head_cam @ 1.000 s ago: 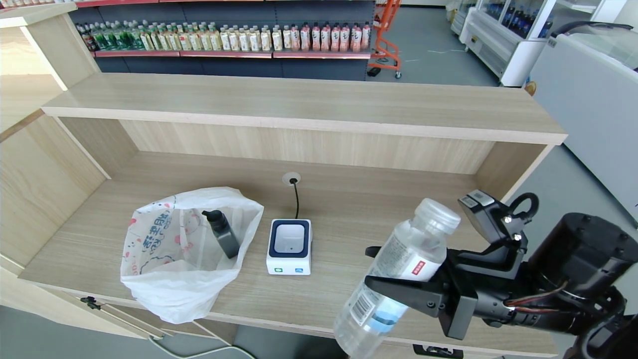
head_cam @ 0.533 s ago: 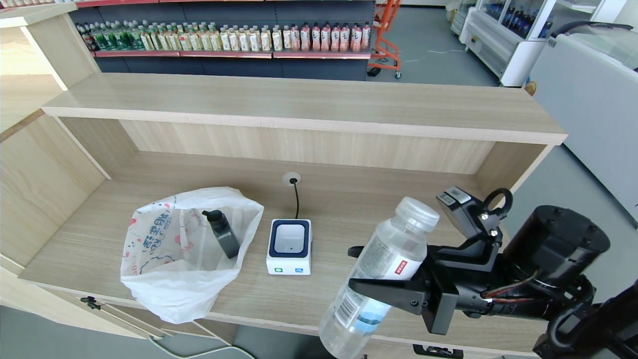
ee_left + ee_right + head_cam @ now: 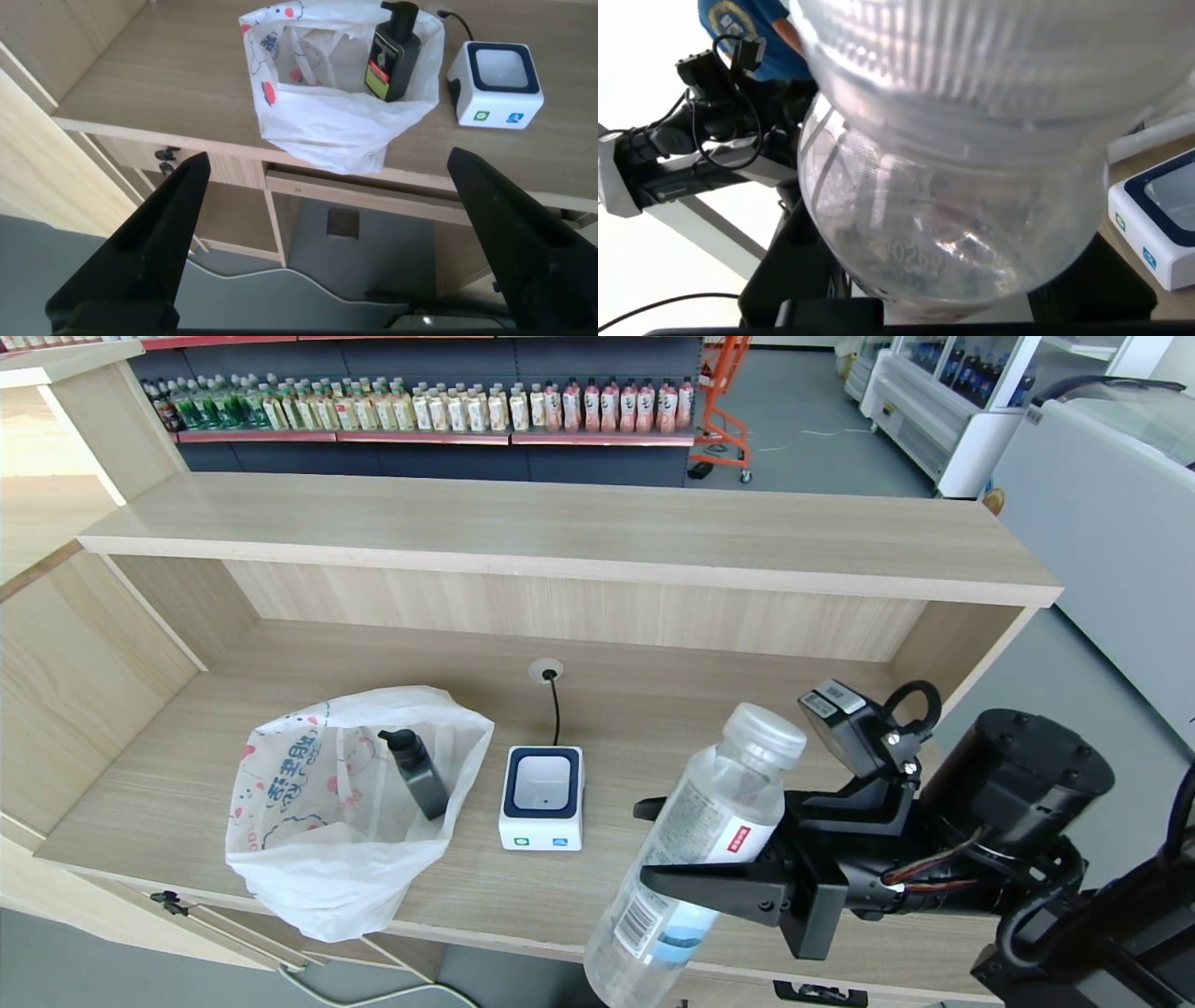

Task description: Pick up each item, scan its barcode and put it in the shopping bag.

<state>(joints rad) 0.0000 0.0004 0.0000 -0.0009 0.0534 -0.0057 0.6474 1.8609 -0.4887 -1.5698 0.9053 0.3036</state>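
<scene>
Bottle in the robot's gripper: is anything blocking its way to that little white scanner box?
Nothing visible. The right gripper holds the bottle tilted over the counter's near edge, and only bare counter lies between it and the scanner to its left.

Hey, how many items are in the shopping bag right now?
1: a dark pump bottle stands inside the shopping bag, on the side nearest the scanner. More could be hidden under the folds.
</scene>
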